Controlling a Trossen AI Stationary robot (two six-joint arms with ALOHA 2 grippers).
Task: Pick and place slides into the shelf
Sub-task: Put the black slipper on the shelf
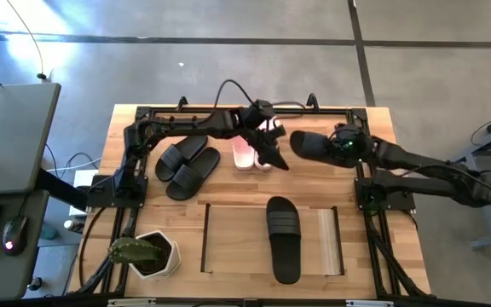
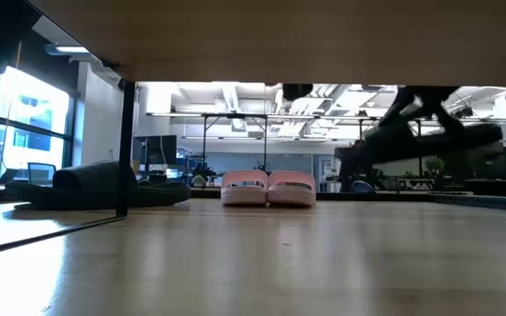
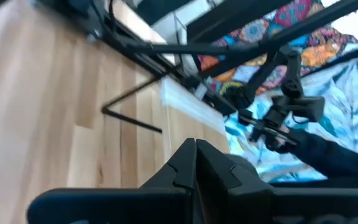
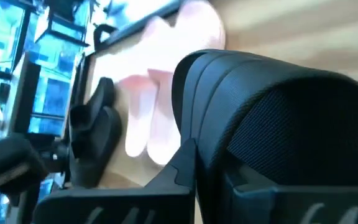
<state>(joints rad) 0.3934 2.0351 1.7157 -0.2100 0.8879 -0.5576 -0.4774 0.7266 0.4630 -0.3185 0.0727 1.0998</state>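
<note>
Gripping black slide (image 1: 307, 143), right claw (image 1: 324, 147) aloft.

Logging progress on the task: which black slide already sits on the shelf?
The lone black slide lying lengthwise on the shelf. The black pair still lies on the bare table, left of the pink pair.

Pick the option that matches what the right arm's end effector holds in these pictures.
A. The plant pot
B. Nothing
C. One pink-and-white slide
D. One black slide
D. In the high view the right end effector is closed on a black slide raised beside the pink-and-white pair, and the right wrist view shows that black slide between its fingers.
</note>
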